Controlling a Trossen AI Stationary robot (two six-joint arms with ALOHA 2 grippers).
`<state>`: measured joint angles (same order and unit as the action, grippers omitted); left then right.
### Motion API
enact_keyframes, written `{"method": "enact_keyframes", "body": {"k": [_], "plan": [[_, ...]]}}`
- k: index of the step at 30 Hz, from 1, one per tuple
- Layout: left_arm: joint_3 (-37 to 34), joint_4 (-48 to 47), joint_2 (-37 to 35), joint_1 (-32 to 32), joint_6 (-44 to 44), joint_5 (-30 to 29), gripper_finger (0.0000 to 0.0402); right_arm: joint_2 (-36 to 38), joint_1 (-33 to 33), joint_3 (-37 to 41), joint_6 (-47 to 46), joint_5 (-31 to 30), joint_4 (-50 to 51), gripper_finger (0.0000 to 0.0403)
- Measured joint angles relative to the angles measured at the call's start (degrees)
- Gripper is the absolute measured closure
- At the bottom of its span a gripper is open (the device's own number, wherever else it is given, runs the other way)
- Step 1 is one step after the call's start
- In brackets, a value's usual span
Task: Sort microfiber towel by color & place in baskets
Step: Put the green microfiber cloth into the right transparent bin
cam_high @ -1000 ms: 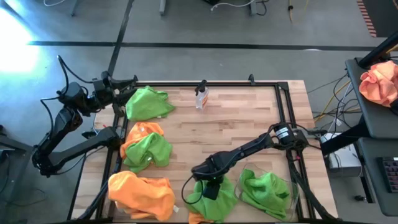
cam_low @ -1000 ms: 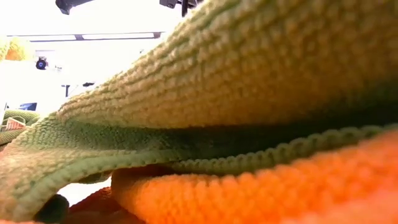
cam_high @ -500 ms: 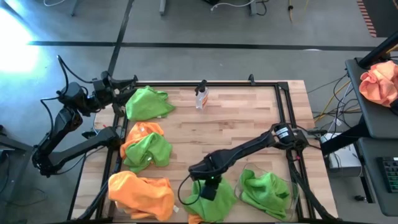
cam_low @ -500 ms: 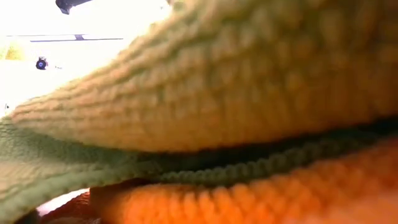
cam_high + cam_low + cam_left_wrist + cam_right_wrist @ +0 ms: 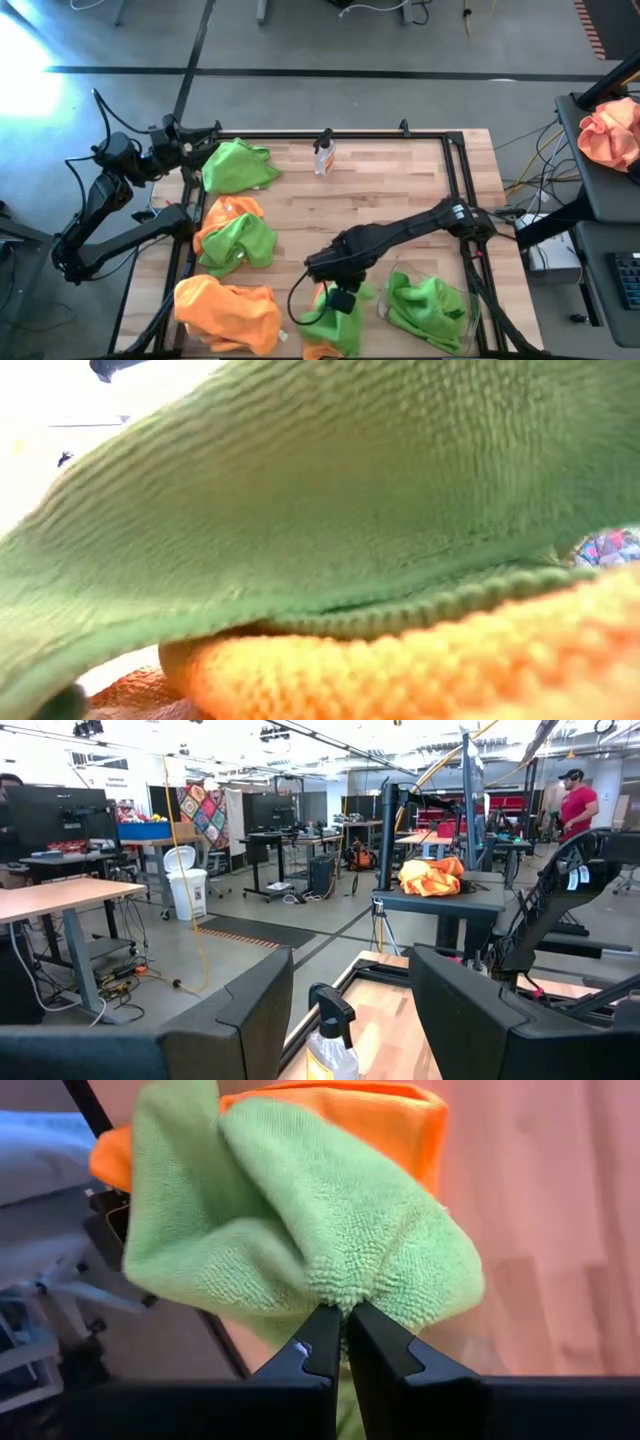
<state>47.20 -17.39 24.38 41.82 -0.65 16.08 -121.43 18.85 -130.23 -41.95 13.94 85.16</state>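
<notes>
Right end effector (image 5: 343, 1320): fingers pressed together, pinching a fold of a lime green microfiber towel (image 5: 300, 1230). In the high view this end effector (image 5: 345, 297) sits over the near edge of the table (image 5: 390, 190), near its middle, with the pinched green towel (image 5: 335, 318) bunched beneath it. An orange towel (image 5: 350, 1110) lies directly under and behind the green one; the low view shows the green cloth (image 5: 320, 510) draped over the orange cloth (image 5: 400, 660), touching it.

Left end effector (image 5: 212, 130): fingers spread, nothing between them. It is held at the far left corner of the table, just beside a separate green towel (image 5: 238, 165).

Other cloths: a mixed orange and green heap (image 5: 235, 235) lies at the left side of the table; an orange towel (image 5: 228, 312) sits at the near left corner.

Baskets: one clear basket (image 5: 472, 312) at the near right holds a green towel (image 5: 428, 308). The second basket cannot be made out with certainty.

A spray bottle (image 5: 323, 153) stands upright at the far edge of the table, well apart from the cloths.
</notes>
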Motion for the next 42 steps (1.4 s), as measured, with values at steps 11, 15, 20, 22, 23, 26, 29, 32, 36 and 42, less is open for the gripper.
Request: {"method": "enact_keyframes", "body": {"k": [11, 15, 20, 22, 23, 26, 29, 32, 36, 42], "plan": [[0.0, -0.3, 0.0, 0.0, -0.3, 0.0, 0.0216, 5.7, 0.4, -4.2, -8.2, -0.3, 4.9, 0.0390], [0.0, -0.3, 0.0, 0.0, -0.5, 0.0, 0.0216, 7.4, 0.5, -4.2, -11.1, -0.5, 4.9, 0.0390], [0.0, -0.7, 0.0, 0.0, -1.5, 0.0, 0.0216, 9.9, 0.8, -4.2, -14.1, -0.5, 4.9, 0.0390], [0.0, -0.7, 0.0, 0.0, -1.6, 0.0, 0.0216, 10.7, 0.9, -4.2, -15.0, -0.5, 4.9, 0.0390], [0.0, -0.7, 0.0, 0.0, -1.6, 0.0, 0.0216, 11.0, 0.9, -4.2, -15.3, -0.5, 4.9, 0.0390], [0.0, -0.7, 0.0, 0.0, -2.0, 0.0, 0.0216, 12.3, 1.2, -4.2, -16.8, -0.5, 4.9, 0.0390], [0.0, -0.8, 0.0, 0.0, -2.1, 0.0, 0.0216, 13.4, 1.4, -4.2, -18.5, -0.5, 4.9, 0.0390], [0.0, -0.8, 0.0, 0.0, -2.1, 0.0, 0.0216, 14.6, 1.6, -4.2, -19.8, 0.0, 4.9, 0.0390], [0.0, -0.8, 0.0, 0.0, -2.1, 0.0, 0.0216, 16.6, 1.9, -4.2, -21.4, 0.0, 4.9, 0.0390], [0.0, -0.8, 0.0, 0.0, -2.1, 0.0, 0.0216, 19.1, 2.3, -4.2, -24.4, -0.1, 4.9, 0.0390]]}}
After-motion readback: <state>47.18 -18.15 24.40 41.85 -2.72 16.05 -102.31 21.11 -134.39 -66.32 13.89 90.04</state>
